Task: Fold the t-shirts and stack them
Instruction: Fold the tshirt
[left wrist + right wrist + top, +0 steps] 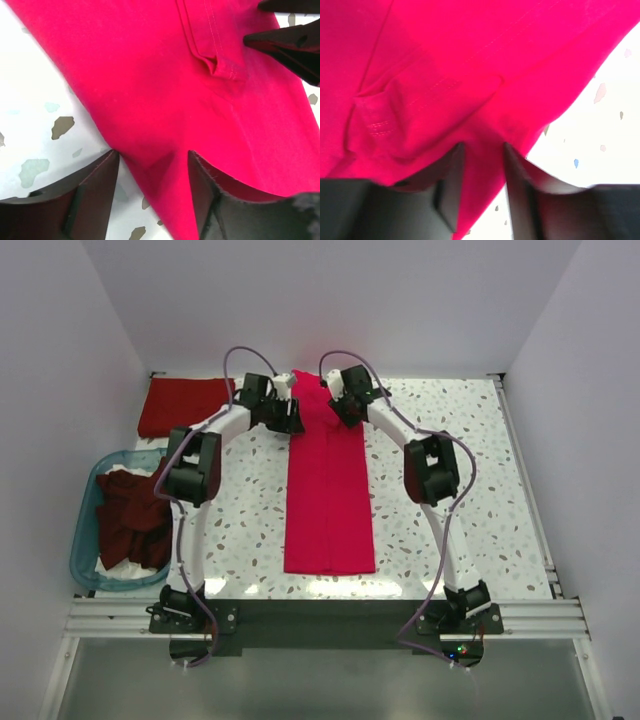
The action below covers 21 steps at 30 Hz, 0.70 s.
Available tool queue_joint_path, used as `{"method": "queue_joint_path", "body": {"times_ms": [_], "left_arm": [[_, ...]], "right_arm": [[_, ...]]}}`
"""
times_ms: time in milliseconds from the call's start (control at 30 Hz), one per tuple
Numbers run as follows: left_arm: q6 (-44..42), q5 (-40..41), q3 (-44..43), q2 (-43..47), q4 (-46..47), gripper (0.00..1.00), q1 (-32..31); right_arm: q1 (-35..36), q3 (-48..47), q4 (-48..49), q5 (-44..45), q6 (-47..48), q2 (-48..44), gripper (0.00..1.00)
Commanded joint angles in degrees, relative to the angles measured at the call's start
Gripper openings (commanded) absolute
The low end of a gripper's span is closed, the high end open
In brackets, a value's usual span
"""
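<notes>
My right tool [482, 147] releases the crimson t-shirt [330, 500]'s far edge; whether my left tool [153, 153] grips, I cannot tell.

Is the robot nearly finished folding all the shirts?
Not yet. One red shirt lies folded at the far left corner of the table. The pink shirt is folded into a long strip; the right end effector releases its far end, the left end effector straddles it. Dark shirts wait crumpled in the blue tub.
</notes>
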<state>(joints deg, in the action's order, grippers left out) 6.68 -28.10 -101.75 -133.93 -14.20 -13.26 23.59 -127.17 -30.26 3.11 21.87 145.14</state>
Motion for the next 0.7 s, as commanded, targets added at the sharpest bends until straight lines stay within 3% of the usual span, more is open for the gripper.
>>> {"method": "queue_joint_path", "body": {"times_ms": [0, 67, 200, 333, 400, 533, 633, 667], "left_arm": [[-1.05, 0.42, 2.16, 3.38, 1.07, 0.63, 0.86], [-1.14, -1.43, 5.49, 7.17, 6.86, 0.76, 0.78], [-1.93, -2.75, 6.66, 17.53, 12.61, 1.00, 0.60], [-9.21, -2.75, 6.92, 25.63, 12.70, 1.00, 0.69], [-10.71, -4.94, 8.76, 30.97, 13.22, 1.00, 1.21], [-14.04, -3.98, 18.85, 41.97, 21.39, 1.00, 1.30], [-20.79, -11.25, 25.01, 48.66, 18.69, 1.00, 1.30], [-23.26, -17.54, 26.94, 49.89, 12.67, 1.00, 1.22]], "right_arm": [[-0.30, -1.23, 0.29, -0.82, -0.25, -2.13, 0.45], [-0.39, -2.11, 0.82, -1.35, -0.25, -5.55, 0.51], [-0.30, -3.34, 0.47, -4.24, 1.77, -12.85, 0.71], [-0.39, 3.74, 3.09, -10.65, 5.02, -24.00, 0.82], [-0.22, 7.97, 4.85, -11.38, 5.03, -30.92, 0.97], [-0.22, 17.20, 1.98, -14.62, 9.48, -39.64, 0.99], [-0.13, 21.77, -4.24, -16.81, 15.03, -44.74, 0.99], [-0.13, 22.84, -6.45, -19.09, 16.26, -46.07, 0.99]]}}
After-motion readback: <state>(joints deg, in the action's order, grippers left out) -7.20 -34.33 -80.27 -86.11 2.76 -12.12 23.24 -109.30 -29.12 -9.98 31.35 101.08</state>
